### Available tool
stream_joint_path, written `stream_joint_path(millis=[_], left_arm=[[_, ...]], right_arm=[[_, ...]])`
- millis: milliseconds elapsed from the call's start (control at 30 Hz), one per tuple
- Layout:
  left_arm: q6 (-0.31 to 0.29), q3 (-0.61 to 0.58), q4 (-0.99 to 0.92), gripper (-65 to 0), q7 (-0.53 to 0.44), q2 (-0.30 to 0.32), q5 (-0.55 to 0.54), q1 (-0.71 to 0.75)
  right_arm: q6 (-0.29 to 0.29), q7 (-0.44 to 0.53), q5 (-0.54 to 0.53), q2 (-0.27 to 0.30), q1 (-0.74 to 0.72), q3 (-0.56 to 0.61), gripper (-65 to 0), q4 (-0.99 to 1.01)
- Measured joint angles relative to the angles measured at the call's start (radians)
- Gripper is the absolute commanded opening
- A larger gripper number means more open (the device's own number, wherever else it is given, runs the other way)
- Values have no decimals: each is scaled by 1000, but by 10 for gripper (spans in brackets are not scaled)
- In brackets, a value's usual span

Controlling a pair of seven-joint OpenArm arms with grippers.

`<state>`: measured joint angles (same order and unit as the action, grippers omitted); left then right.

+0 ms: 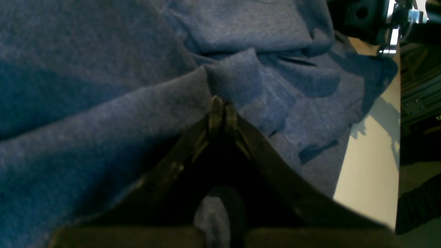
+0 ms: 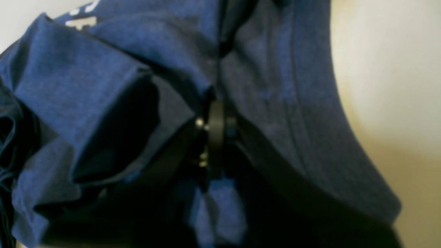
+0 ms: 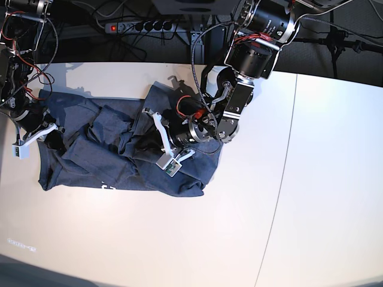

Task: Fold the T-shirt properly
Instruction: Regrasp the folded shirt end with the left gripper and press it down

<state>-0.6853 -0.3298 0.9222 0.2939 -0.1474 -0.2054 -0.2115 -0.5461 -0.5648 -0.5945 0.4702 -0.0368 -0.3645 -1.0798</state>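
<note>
The dark blue-grey T-shirt (image 3: 119, 149) lies crumpled on the left half of the white table (image 3: 311, 179), with a bit of white lettering (image 3: 108, 186) at its front edge. My left gripper (image 3: 143, 128) is over the shirt's middle. In the left wrist view it (image 1: 220, 101) is shut on a raised fold of the shirt (image 1: 103, 120). My right gripper (image 3: 57, 136) is at the shirt's left end. In the right wrist view it (image 2: 217, 110) is shut on bunched shirt fabric (image 2: 282, 86), with white lettering (image 2: 82, 19) at the top left.
A power strip with cables (image 3: 137, 25) runs behind the table's back edge. A seam (image 3: 286, 155) crosses the table right of the shirt. In the left wrist view the table edge (image 1: 396, 137) and dark gear (image 1: 372, 17) lie to the right.
</note>
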Motion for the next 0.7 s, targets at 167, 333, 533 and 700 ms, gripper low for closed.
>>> stream_joint_path(millis=[167, 333, 533, 700], left_arm=[[-2, -3, 3, -650, 50, 0, -34, -31], [-3, -3, 108, -650, 197, 3, -143, -87], [-2, -3, 200, -650, 253, 0, -170, -124], [-3, -3, 164, -650, 164, 1, -39, -139]], right_arm=[[0, 0, 1, 0, 0, 0, -650, 0], [0, 0, 0, 0, 0, 0, -650, 0], [0, 0, 0, 0, 0, 0, -650, 0], [0, 0, 0, 0, 0, 0, -650, 0]])
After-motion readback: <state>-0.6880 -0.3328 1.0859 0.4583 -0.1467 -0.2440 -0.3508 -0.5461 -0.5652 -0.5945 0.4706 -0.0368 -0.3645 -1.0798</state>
